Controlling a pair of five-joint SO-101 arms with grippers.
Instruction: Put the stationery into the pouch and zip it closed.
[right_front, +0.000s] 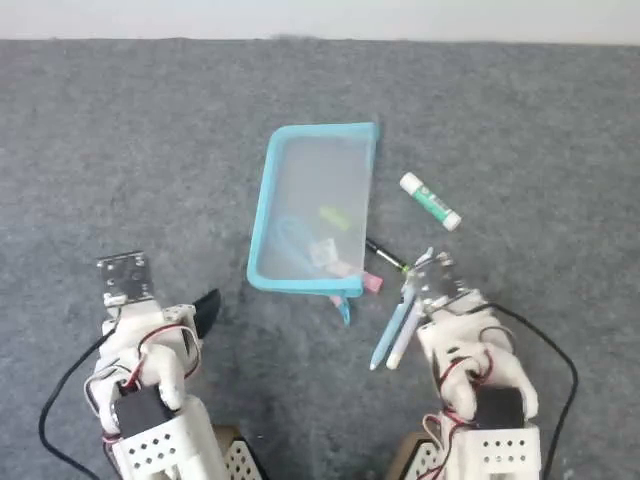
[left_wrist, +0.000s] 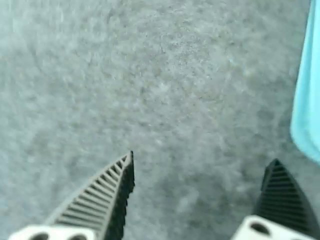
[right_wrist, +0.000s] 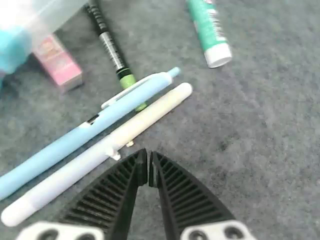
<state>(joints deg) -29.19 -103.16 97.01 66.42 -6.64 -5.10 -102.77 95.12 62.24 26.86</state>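
Observation:
A clear pouch (right_front: 315, 205) with a teal border lies mid-table and holds a few small items. By its open end lie a pink eraser (right_front: 370, 283) and a black pen (right_front: 385, 256). Farther right is a green-and-white glue stick (right_front: 430, 201). A blue pen (right_front: 388, 335) and a white pen (right_front: 405, 335) lie side by side. My right gripper (right_wrist: 148, 156) is shut and empty, its tips just short of the white pen (right_wrist: 100, 155) and blue pen (right_wrist: 85, 135). My left gripper (left_wrist: 200, 165) stands open over bare carpet, the pouch's edge (left_wrist: 307, 100) off to one side.
Grey carpet (right_front: 150, 150) covers the whole table. Both arm bases sit at the near edge, the left arm (right_front: 150, 370) and the right arm (right_front: 475, 380). A pale wall strip runs along the far side.

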